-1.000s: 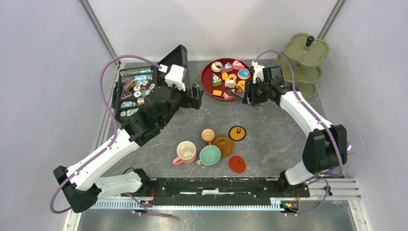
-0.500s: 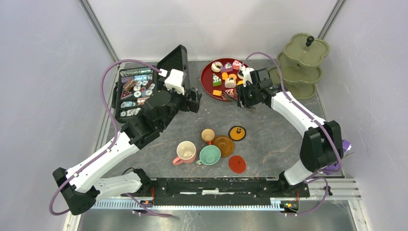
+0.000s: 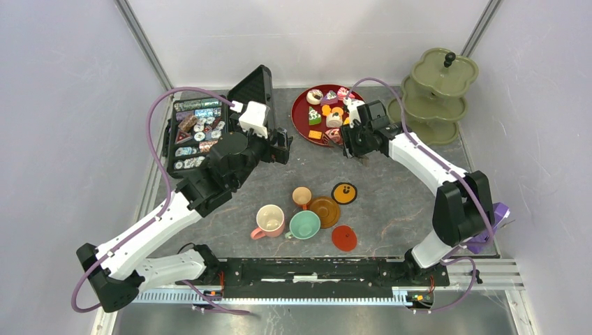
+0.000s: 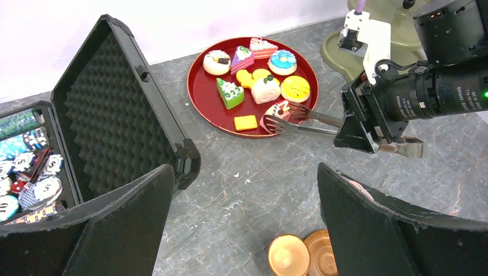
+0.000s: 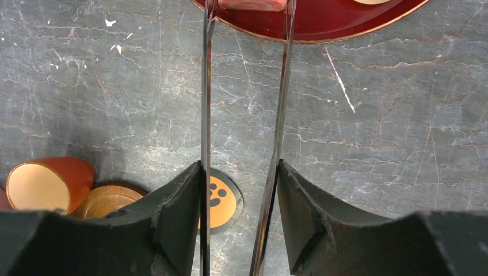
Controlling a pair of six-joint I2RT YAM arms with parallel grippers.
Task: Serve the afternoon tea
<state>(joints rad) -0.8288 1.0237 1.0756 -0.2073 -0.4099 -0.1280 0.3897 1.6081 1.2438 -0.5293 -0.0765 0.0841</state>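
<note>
A red plate (image 3: 299, 124) at the back holds several toy pastries. My right gripper (image 3: 356, 139) holds thin metal tongs (image 4: 313, 122), also seen in the right wrist view (image 5: 205, 86). The tong tips sit on either side of a pink pastry (image 4: 275, 110) at the plate's near edge; it also shows in the right wrist view (image 5: 252, 3). My left gripper (image 3: 283, 144) is open and empty above the table, left of the plate. The pink cup (image 3: 269, 220), mint cup (image 3: 304, 224) and small orange cup (image 3: 301, 197) stand near the middle, with a brown saucer (image 3: 325, 211), a paw-print saucer (image 3: 344, 192) and a red saucer (image 3: 344, 238).
An open black case (image 3: 199, 129) full of chips lies at the back left, its lid upright beside my left gripper. A green tiered stand (image 3: 438, 91) is at the back right. Metal frame posts rise at both back corners.
My right gripper has moved slightly left and down with the tongs, keeping their tips at the pink pastry. The left arm has barely shifted.
</note>
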